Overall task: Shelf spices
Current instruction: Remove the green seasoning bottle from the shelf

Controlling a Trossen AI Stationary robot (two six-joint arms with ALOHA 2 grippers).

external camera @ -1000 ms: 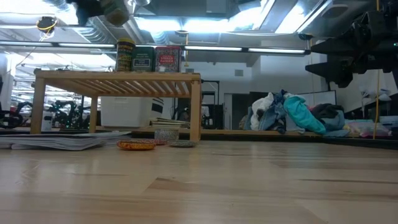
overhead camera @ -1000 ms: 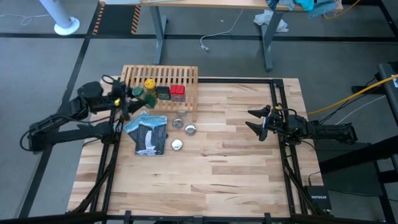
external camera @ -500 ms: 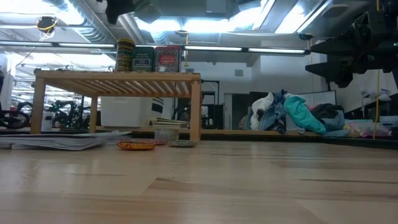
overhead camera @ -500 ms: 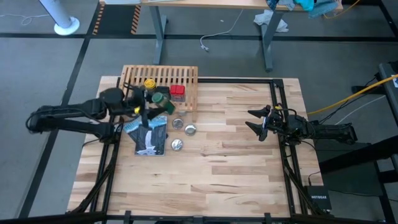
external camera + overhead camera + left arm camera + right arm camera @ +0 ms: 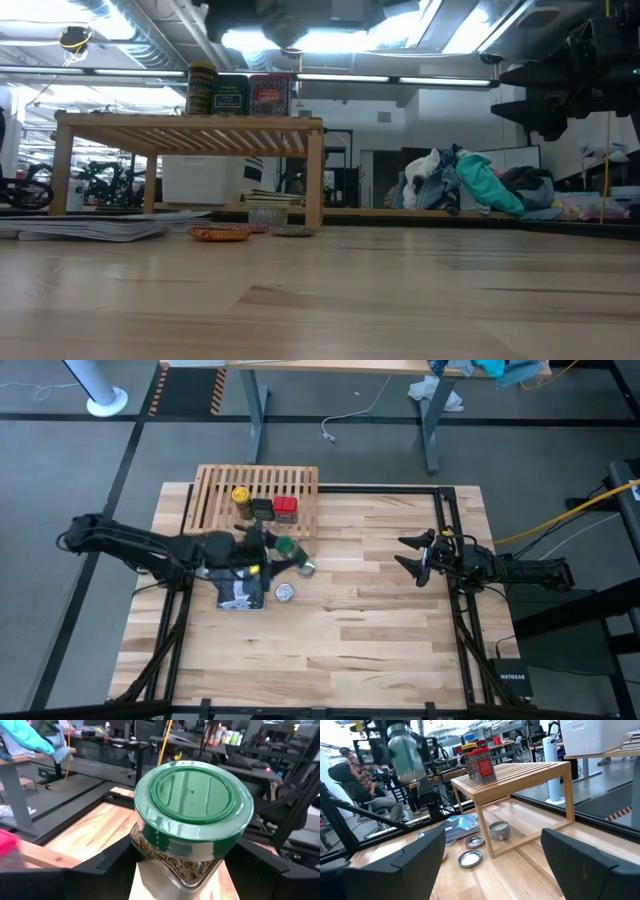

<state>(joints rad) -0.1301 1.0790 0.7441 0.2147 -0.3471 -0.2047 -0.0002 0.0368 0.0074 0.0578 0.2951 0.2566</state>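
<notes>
My left gripper (image 5: 272, 552) is shut on the green-capped jar (image 5: 284, 546) and holds it in the air off the near side of the shelf (image 5: 258, 498), above the small tins. In the left wrist view the jar's cap (image 5: 192, 802) fills the middle. On the light-wood slatted shelf stand the yellow-capped jar (image 5: 240, 496), the black tin (image 5: 262, 508) and the red tin (image 5: 285, 508), each on its base. The low view shows them in a row (image 5: 230, 95) on the shelf top. My right gripper (image 5: 410, 557) waits open over the table's right part. My left gripper pinches the green-capped jar by its glass body (image 5: 175, 867) just below the cap, one dark finger (image 5: 107, 865) on each side. The fingers come roughly level from the table's left. The jar is lifted clear, its cap facing up and toward the wrist.
A flat blue-and-white packet (image 5: 240, 585) lies under the left arm. Small silvery round tins (image 5: 307, 568) (image 5: 285, 592) sit near the shelf's near right leg. The middle and near parts of the butcher-block tabletop (image 5: 350, 630) are bare. People sit beyond the table (image 5: 345, 780).
My left arm has stretched out and carried the green-capped jar from above the shelf's left end toward the table's right and near edge, past the packet, to a spot off the shelf's near side. The jar stayed in the shut fingers. The right arm kept still.
</notes>
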